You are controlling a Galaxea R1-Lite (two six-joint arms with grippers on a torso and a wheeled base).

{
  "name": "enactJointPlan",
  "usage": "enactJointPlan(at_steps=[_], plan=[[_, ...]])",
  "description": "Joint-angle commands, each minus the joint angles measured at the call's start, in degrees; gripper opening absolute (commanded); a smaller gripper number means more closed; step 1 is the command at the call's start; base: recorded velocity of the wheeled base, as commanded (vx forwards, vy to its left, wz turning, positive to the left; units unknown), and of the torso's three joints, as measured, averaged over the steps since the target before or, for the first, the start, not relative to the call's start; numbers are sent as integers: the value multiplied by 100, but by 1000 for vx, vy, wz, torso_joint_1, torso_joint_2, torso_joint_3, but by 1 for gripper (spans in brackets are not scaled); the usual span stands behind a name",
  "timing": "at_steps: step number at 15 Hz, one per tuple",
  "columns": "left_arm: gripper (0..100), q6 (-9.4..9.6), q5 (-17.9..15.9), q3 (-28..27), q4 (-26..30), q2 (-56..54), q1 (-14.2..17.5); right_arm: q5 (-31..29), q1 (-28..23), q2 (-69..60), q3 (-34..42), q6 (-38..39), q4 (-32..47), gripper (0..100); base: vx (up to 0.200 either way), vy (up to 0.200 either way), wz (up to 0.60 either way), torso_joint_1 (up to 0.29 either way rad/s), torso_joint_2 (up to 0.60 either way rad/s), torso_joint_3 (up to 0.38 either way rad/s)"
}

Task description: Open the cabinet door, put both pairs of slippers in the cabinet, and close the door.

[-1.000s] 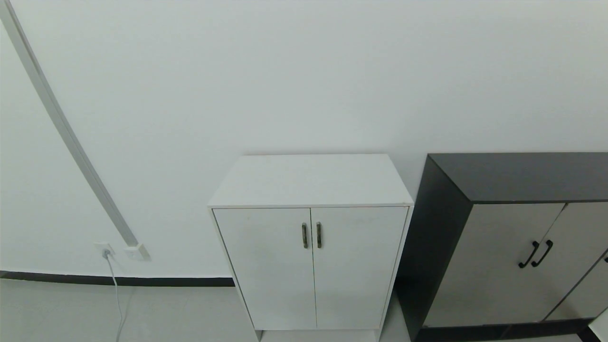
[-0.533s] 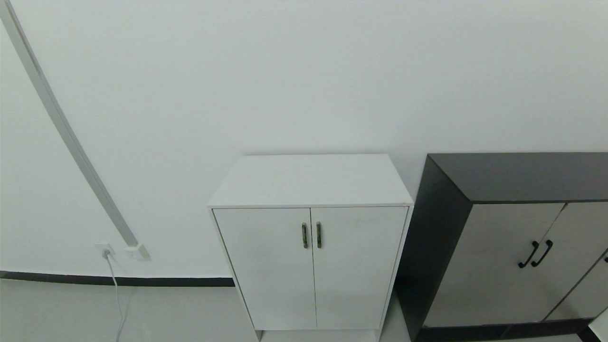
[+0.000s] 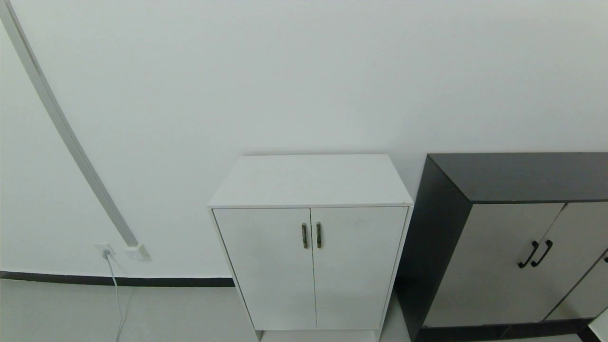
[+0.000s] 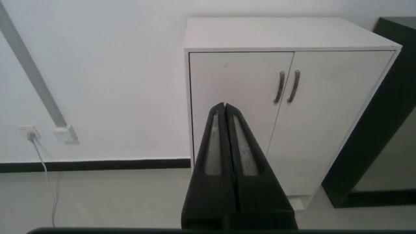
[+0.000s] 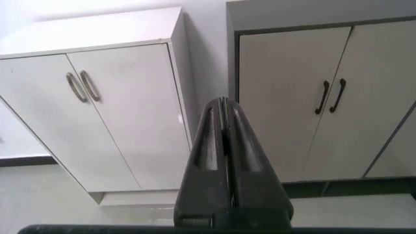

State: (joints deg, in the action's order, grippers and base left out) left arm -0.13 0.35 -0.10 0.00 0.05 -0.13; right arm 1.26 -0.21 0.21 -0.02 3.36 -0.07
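L gripper: fingers pressed together, nothing btwn them, held in the air. The white cabinet stands ahead of it, well apart, w/ the tips aimed roughly at the cabinet's left door. Both doors are shut & flush. Their two upright handles sit side by side at the centre seam, above & to the right of the L tips.

R gripper: fingers also together, empty, in the air. It points approx at the gap btwn the white cabinet & the dark cabinet, white one ahead-left of it, dark one ahead-right. The dark cabinet has a black top & side and pale doors w/ black handles, also shut. The two cabinets stand just beside each other, w/ a narrow gap btwn them.

Low on the wall, off to the L gripper's left, is a socket w/ a cable hanging to the floor. A grey conduit slants up the wall from there.
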Motion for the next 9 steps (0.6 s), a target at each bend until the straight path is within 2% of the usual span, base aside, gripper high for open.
enactJointPlan(at_steps=[1,9], plan=[[0,-4,0,1,0,4,5,-11,3,-12,2,6,-1,0,0,0,0,0,0,0],[0,-4,0,1,0,4,-4,-11,3,-12,2,-20,-1,0,0,0,0,0,0,0]])
